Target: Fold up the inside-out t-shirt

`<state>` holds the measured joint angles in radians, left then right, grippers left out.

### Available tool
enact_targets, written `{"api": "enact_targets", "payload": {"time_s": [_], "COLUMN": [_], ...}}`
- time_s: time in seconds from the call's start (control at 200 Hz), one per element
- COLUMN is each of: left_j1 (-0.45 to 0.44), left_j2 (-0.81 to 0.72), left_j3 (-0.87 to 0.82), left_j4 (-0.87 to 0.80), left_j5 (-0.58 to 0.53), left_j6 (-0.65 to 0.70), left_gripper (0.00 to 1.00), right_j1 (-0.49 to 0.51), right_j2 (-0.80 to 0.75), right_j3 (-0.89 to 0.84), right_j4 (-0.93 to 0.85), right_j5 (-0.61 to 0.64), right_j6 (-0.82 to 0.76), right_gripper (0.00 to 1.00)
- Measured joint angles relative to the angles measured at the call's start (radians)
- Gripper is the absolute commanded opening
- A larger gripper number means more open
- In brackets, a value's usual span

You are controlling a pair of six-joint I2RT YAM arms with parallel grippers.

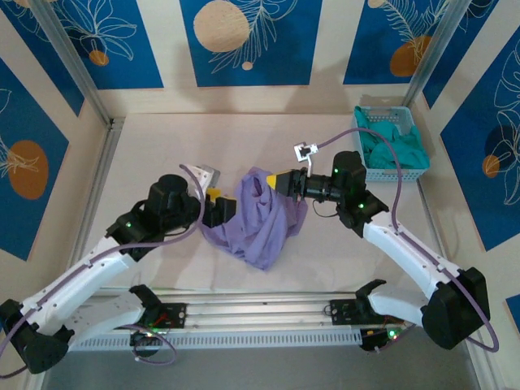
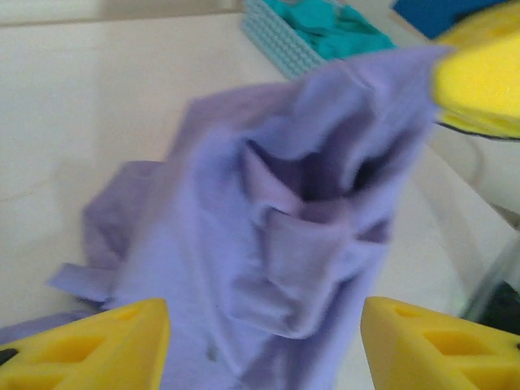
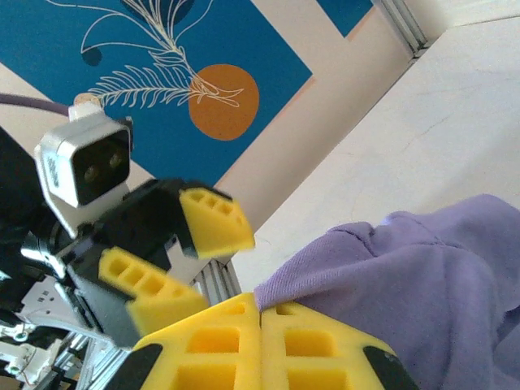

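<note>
Beige counter [image 1: 162,146]. Lavender cotton short-sleeved t-shirt [image 1: 260,221] crumpled mid-counter; upper edge raised, pinched in right end effector [image 1: 279,181]. Left end effector [image 1: 217,205] spread wide, just beside shirt's left side. Teal garment [image 1: 392,150] in pale-blue plastic basket [image 1: 404,175], far right.
</note>
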<state>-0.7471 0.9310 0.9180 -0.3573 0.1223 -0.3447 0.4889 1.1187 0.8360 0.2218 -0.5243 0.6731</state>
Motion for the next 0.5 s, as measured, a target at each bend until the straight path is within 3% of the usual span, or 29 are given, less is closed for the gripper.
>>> {"api": "enact_targets", "payload": {"time_s": [0.2, 0.265, 0.405, 0.5], "left_j1": [-0.016, -0.016, -0.001, 0.031], "left_j2": [0.128, 0.18, 0.259, 0.256], "left_j3": [-0.011, -0.009, -0.006, -0.018], "left_j4": [0.128, 0.153, 0.181, 0.216], "left_j5": [0.145, 0.159, 0.168, 0.177], "left_j6": [-0.058, -0.067, -0.068, -0.092], "left_gripper": [0.59, 0.48, 0.13, 0.0], "right_j1": [0.0, 0.0, -0.005, -0.024], "right_j2": [0.0, 0.0, -0.01, -0.04], "right_j3": [0.0, -0.001, -0.002, -0.002], "right_j4": [0.014, 0.016, 0.008, -0.035], "right_j5": [0.0, 0.0, 0.0, -0.001], "right_j6": [0.009, 0.008, 0.004, -0.023], "right_gripper": [0.0, 0.0, 0.0, 0.0]}}
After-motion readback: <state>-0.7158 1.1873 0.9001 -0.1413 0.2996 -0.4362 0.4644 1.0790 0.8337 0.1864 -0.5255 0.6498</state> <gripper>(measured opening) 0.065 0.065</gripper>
